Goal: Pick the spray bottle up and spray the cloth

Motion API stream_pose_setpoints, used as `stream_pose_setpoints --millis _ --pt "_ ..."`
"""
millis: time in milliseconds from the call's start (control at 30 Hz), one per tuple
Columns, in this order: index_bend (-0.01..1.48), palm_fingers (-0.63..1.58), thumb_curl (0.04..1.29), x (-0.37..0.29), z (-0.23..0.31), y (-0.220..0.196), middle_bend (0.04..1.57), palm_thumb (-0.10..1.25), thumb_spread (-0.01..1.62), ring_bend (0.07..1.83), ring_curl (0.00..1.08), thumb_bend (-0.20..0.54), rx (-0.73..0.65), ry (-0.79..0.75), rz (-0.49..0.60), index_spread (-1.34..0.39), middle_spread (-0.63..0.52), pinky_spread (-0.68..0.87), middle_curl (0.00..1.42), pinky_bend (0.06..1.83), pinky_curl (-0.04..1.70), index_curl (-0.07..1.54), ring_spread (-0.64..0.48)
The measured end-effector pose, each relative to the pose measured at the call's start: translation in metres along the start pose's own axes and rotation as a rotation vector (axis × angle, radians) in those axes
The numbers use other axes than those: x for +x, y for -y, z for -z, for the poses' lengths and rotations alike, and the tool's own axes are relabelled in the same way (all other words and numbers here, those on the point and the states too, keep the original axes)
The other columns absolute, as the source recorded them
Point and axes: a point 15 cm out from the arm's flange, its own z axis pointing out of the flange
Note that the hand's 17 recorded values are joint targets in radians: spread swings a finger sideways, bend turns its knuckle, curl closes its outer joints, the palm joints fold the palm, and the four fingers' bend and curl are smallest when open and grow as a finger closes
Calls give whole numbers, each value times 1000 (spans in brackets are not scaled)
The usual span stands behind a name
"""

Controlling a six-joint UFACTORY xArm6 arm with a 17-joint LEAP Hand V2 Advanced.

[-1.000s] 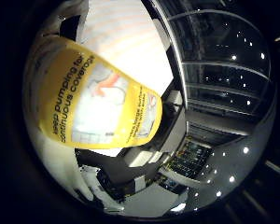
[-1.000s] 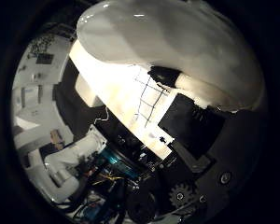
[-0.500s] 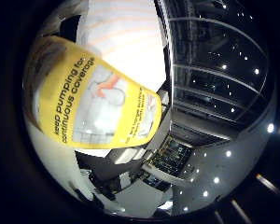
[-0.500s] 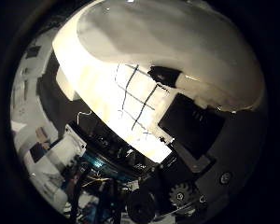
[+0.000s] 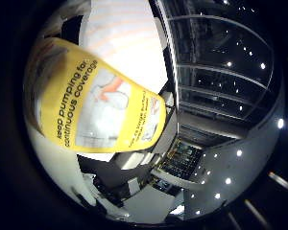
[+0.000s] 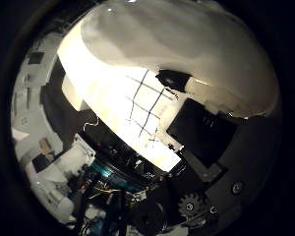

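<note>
The spray bottle fills much of both palm views, close against the palm. Its yellow label with black print wraps a white body. The hand shows as black blocks and a geared part beside the bottle's body, and it is curled round the bottle. Beyond the bottle lies the cloth, pale with dark grid lines, spread brightly lit on a surface. The bottle's nozzle and trigger are hidden.
A dark ceiling with rows of small lights and a distant shelf area show past the bottle. Teal arm parts sit under the cloth's edge. Pale furniture and boxes stand in the room beyond.
The whole background has shifted, so the hand has moved. The cloth now takes up more of the thumb side view. The bottle keeps its place against the palm.
</note>
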Motion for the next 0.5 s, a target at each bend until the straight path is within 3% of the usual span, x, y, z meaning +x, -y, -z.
stream_pose_setpoints --millis 233,500 --pt "1160 1150 571 -37 47 10 1411 1057 1093 1423 716 -13 110 329 -97 -207 -93 -138 632 1013 1484 804 -194" --pt "1155 1150 577 -93 117 37 1411 1087 1098 1424 716 -11 233 838 -141 -204 -93 -138 633 1014 1483 805 -194"
